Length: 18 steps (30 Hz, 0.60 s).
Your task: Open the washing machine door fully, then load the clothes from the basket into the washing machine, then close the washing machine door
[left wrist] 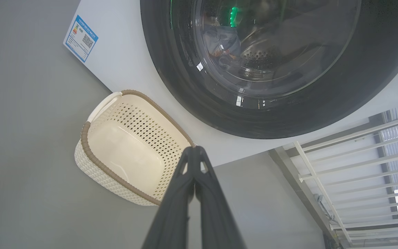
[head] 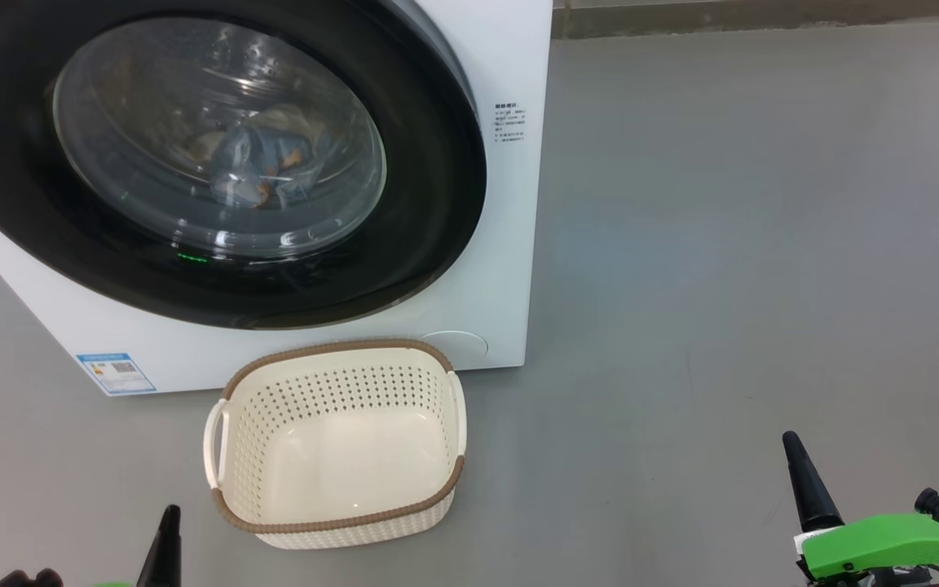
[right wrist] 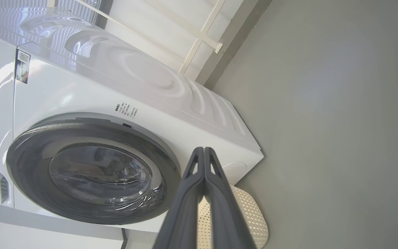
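**Step in hand (judged):** confirming closure at the end of the job, loading apparently done.

**Advice, largest concern first**
- Check the washing machine door (head: 437,204) all round its black ring against the front of the washing machine (head: 510,244). Look for an even seam and no cloth caught at the edge.
- If a gap is found, press on the ring, never on the glass bowl, with a slow push square to the machine front.
- Keep both arms back from the machine and off the basket (head: 337,346) while checking.

**Condition noted, largest to smallest**
- Washing machine: white, boxy, standing on the grey floor (head: 722,244), with a blue label sticker (head: 115,372) at its lower front corner.
- Washing machine door: apparently seated shut against the machine front. Wide glossy black ring around a bulging clear glass centre.
- Basket: on the floor just in front of the machine, below the door. Cream, perforated sides, brown rim, nothing inside.
- Clothes (head: 262,167): inside the machine behind the glass, a bluish bundle with orange-brown marks. Cream piece not told apart.
- Left gripper (left wrist: 195,152): in front of the machine, near the basket, jaws pressed together, holding nothing.
- Right gripper (right wrist: 204,152): in front of the machine and off to its side, well apart from it, jaws pressed together, empty.
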Available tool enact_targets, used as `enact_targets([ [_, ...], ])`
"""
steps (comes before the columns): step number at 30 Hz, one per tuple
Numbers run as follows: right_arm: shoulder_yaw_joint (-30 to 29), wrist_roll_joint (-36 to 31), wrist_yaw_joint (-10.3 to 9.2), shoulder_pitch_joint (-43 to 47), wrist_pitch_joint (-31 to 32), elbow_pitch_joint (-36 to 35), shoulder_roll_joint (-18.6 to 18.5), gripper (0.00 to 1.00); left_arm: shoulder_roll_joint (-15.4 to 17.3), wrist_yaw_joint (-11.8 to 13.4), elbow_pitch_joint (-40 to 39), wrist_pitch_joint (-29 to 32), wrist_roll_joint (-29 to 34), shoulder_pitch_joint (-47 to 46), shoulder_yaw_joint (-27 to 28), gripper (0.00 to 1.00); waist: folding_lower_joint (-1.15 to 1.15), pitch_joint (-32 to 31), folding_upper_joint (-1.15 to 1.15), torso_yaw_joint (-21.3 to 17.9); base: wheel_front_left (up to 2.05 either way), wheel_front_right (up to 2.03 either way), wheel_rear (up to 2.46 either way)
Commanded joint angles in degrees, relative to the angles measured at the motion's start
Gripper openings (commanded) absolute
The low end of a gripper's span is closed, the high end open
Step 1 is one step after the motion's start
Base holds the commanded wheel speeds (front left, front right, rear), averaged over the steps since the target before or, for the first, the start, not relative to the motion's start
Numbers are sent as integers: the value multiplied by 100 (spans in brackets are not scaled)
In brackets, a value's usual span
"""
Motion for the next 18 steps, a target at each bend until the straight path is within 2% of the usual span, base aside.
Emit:
enact_targets([
  [1,38,222,-4,-139,55,-187,-17,0,65,-6,-180,64,-205,-273,153,0,0,-4,0,4,0,0,0],
  [18,-47,1195,-6,-145,359,-329,20,0,12,-7,-285,365,-1244,-367,258,0,0,-46,0,42,0,0,0],
])
